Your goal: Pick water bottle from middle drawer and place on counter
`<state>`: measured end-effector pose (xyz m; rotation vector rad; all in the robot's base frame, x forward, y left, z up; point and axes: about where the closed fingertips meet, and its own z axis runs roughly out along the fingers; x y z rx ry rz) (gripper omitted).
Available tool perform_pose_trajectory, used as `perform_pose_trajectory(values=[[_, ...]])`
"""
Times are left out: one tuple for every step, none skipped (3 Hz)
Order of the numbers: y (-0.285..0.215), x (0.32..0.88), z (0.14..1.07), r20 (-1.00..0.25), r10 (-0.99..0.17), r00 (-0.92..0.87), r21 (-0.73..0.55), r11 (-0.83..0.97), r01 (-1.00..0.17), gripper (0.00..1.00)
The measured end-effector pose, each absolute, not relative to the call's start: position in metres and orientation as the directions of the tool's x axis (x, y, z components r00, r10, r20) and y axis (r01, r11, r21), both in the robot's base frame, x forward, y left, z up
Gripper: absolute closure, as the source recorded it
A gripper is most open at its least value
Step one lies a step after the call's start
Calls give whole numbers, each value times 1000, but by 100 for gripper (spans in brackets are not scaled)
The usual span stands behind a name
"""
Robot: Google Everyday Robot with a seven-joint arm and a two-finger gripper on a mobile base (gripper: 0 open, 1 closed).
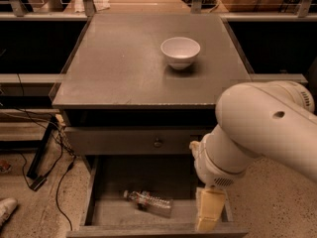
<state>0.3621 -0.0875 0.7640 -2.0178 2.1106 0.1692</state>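
Plainly, the water bottle (148, 203) lay on its side in the middle drawer (111, 216), long axis crosswise, near and viewer-left of the gripper (210, 210), whose opening could not be told.

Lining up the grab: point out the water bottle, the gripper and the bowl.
water bottle (148, 203), camera view, middle of its clear body.
gripper (208, 222), camera view, pale lower end, over the right front corner of the middle drawer (119, 180).
bowl (180, 47), camera view, its white inside.

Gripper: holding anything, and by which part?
Nothing: the gripper hangs at the right side of the middle drawer, apart from the water bottle lying inside.
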Motion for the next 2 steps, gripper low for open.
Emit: perform_pose_trajectory(values=[[-79, 353, 742, -200, -977, -69, -53, 81, -995, 0], [-70, 361, 720, -155, -981, -117, -61, 128, -990, 0]])
